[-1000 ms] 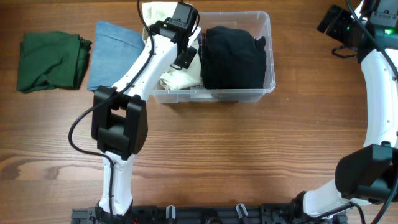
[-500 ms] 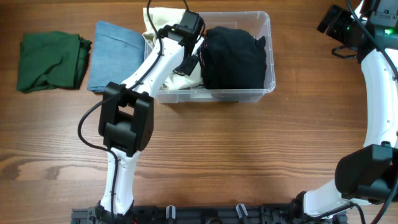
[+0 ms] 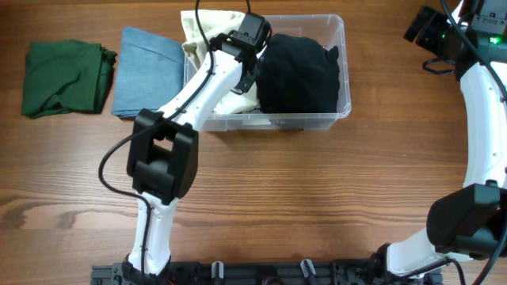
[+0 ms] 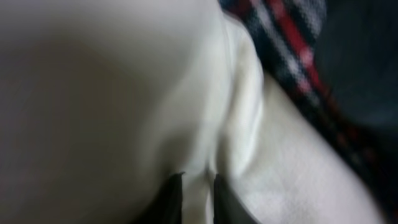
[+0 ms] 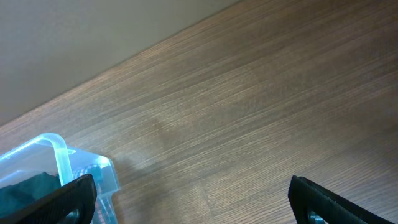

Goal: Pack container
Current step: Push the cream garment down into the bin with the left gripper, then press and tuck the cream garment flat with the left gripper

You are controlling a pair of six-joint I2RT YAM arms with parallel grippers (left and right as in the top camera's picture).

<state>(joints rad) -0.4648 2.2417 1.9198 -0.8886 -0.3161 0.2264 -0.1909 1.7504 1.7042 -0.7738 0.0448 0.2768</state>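
Observation:
The clear plastic container (image 3: 342, 63) stands at the back middle of the table. It holds a black garment (image 3: 299, 73) on its right side and a cream garment (image 3: 207, 28) on its left, partly draped over the left rim. My left gripper (image 3: 255, 55) is inside the container between the two. In the left wrist view its fingers (image 4: 198, 196) are starting to open on a fold of the cream garment (image 4: 124, 93), with a red plaid cloth (image 4: 292, 43) beside it. My right gripper (image 5: 193, 199) is open and empty above bare table, right of the container's corner (image 5: 59, 155).
A folded light blue garment (image 3: 146, 70) lies left of the container and a folded dark green garment (image 3: 63, 77) lies at the far left. The right arm (image 3: 483, 119) runs along the table's right edge.
My left gripper has started to open inside the container. The right arm has not moved.

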